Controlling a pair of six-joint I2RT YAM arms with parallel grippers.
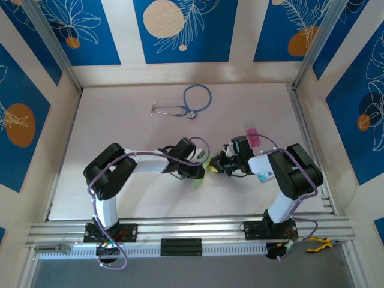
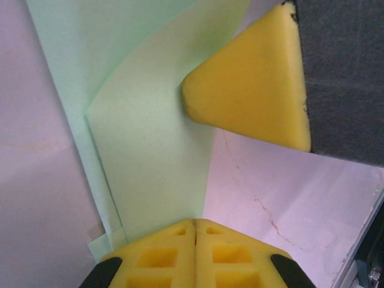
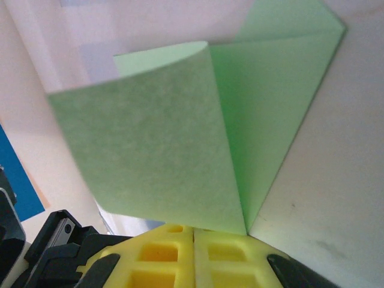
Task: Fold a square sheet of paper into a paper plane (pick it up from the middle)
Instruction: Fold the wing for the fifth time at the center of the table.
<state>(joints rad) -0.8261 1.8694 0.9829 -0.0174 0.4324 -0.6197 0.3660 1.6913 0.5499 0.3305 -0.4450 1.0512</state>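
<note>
Top view: both arms reach in to meet mid-table. The left gripper and right gripper sit tip to tip, w/ the square sheet of paper showing as a pale green sliver between and just below the tips. Detail is too small here to read the grip. A stethoscope lies well beyond both tools. A pink block sits behind the right wrist.

Left wrist view: the left gripper's yellow pads are pressed together, and the sheet's lower edge runs right into them, so it looks pinched. From there the paper rises ahead of the tips and bows to their left, off the table. One yellow pad of the other tool pushes against the sheet's far right edge.

Right wrist view: the right gripper's jaws are also closed, nipping the paper's near corner at the tips. Ahead of them, one layer is curled over toward the left as a loose flap. A second layer stands behind, ending in a point up and to the right.

Judgement: an early fold is in hand, w/ the flap brought over but not yet creased; no dart shape so far. Next move prob. calls for lining up the flap's edges, lowering the sheet flat, then freeing one tool to press along the bend while the other keeps its pinch, so the layers don't slip.
</note>
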